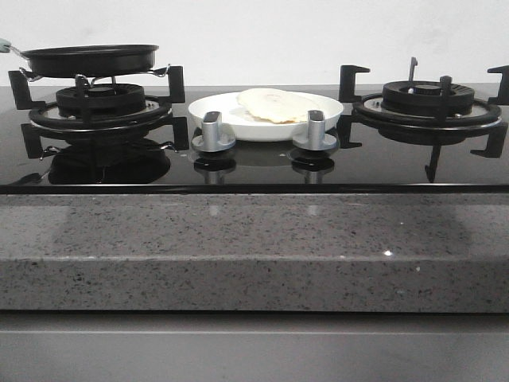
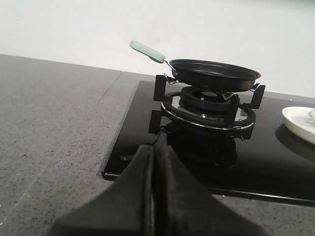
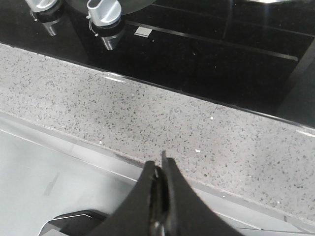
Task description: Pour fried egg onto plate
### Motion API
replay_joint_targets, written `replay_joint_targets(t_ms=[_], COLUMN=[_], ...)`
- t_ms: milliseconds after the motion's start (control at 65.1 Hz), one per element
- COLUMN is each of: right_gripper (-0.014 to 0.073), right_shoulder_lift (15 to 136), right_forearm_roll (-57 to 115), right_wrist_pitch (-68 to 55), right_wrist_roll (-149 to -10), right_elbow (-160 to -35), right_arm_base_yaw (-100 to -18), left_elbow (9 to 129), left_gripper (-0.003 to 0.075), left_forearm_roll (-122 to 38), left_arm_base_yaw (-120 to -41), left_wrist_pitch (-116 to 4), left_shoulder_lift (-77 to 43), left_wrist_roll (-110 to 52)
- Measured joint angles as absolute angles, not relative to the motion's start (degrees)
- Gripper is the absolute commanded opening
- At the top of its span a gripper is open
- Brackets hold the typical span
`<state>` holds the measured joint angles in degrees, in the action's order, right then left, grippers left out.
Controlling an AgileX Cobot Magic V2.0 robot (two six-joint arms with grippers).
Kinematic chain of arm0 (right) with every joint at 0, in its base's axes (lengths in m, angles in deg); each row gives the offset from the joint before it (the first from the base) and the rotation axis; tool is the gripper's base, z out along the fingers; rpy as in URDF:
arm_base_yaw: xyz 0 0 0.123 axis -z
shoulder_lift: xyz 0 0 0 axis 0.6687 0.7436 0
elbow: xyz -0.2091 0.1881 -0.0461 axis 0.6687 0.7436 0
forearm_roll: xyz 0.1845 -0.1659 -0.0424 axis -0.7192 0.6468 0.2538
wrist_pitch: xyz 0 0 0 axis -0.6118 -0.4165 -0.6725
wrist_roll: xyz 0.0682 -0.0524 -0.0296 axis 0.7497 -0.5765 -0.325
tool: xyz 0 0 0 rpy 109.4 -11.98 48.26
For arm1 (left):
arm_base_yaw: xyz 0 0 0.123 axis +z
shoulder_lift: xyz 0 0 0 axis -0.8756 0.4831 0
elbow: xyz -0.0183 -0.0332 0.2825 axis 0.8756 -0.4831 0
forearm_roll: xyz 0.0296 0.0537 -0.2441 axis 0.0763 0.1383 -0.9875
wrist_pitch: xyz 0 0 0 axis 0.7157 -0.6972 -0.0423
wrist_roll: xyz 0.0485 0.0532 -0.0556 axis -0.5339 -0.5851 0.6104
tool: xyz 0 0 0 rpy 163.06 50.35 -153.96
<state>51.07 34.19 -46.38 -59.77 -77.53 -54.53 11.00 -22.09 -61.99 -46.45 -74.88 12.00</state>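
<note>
The fried egg (image 1: 273, 104) is seen lying on the plate (image 1: 326, 127), which rests on the black glass hob (image 1: 254, 167) between the two burners, just behind the two silver knobs (image 1: 213, 133). The black frying pan (image 1: 89, 59) is set level on the left burner (image 1: 99, 107), its pale green handle (image 2: 147, 51) pointing away from the plate; no egg can be seen in it. The pour is judged to be done.

The left tool (image 2: 153, 162) is pressed together and empty, held low over the grey worktop (image 2: 54, 123), well apart from the pan. The right tool (image 3: 160, 172) is likewise pressed together, holding nothing, over the worktop's front edge.

The egg is judged soft, floppy and slippery, so it is best moved by tilting its carrier. The pan is best gripped by the handle.
</note>
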Motion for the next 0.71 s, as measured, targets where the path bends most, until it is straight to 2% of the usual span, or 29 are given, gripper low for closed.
replay_joint_targets(t_ms=[706], right_gripper=[-0.0068], right_shoulder_lift=[51.1], right_forearm_roll=[34.3], right_wrist_pitch=[-46.4], right_wrist_roll=[-59.8], right_elbow=[-77.5], right_arm_base_yaw=[-54.5], left_elbow=[11.0], left_gripper=[-0.0019], left_forearm_roll=[-19.1], left_arm_base_yaw=[-64.5], left_wrist_pitch=[-43.6], left_shoulder_lift=[-74.9], left_wrist_roll=[12.0])
